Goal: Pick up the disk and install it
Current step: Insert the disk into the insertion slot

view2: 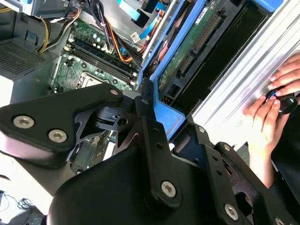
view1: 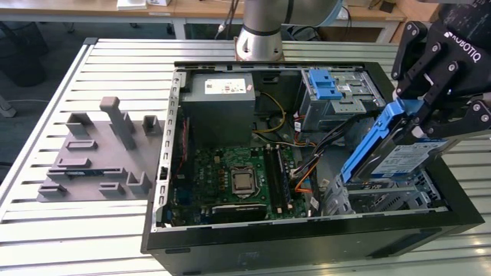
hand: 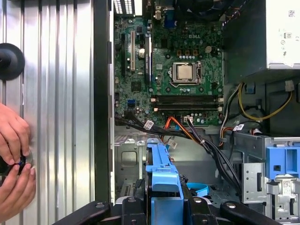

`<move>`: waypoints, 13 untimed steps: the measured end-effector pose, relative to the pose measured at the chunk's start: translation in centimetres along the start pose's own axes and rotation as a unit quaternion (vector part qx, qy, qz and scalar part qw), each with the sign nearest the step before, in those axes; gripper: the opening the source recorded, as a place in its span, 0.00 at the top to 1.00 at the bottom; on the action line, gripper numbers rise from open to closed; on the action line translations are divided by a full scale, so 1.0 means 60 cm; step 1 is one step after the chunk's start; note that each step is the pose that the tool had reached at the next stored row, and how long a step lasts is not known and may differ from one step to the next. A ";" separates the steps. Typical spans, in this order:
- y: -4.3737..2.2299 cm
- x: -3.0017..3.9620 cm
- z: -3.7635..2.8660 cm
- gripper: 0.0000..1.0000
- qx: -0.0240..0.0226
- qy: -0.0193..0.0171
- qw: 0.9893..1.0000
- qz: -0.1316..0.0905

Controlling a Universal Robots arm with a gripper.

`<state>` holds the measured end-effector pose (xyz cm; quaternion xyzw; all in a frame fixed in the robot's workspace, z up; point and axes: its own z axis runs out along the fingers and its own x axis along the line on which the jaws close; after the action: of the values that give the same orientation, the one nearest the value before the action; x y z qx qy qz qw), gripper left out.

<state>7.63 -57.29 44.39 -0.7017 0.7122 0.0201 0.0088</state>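
The gripper [view1: 421, 118], jaws clamped on the blue-railed disk [view1: 408, 161], held it tilted above the drive cage [view1: 383, 200] of the open computer case [view1: 307, 242], at the exterior view's right, beside the motherboard [view1: 230, 178] on the slatted tabletop [view1: 84, 230].

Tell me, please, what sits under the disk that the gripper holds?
A metal cage in the computer case sits below the disk; the disk covers the cage's inside.
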 end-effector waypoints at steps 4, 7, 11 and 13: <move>-0.001 0.000 0.002 0.64 0.000 0.000 1.000 0.000; -0.002 0.000 0.004 0.64 0.000 0.000 1.000 0.000; -0.002 0.001 0.006 0.64 0.000 0.000 1.000 0.000; -0.002 0.001 0.007 0.64 0.000 0.000 1.000 0.000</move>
<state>7.74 -57.32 43.96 -0.7017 0.7121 0.0200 0.0087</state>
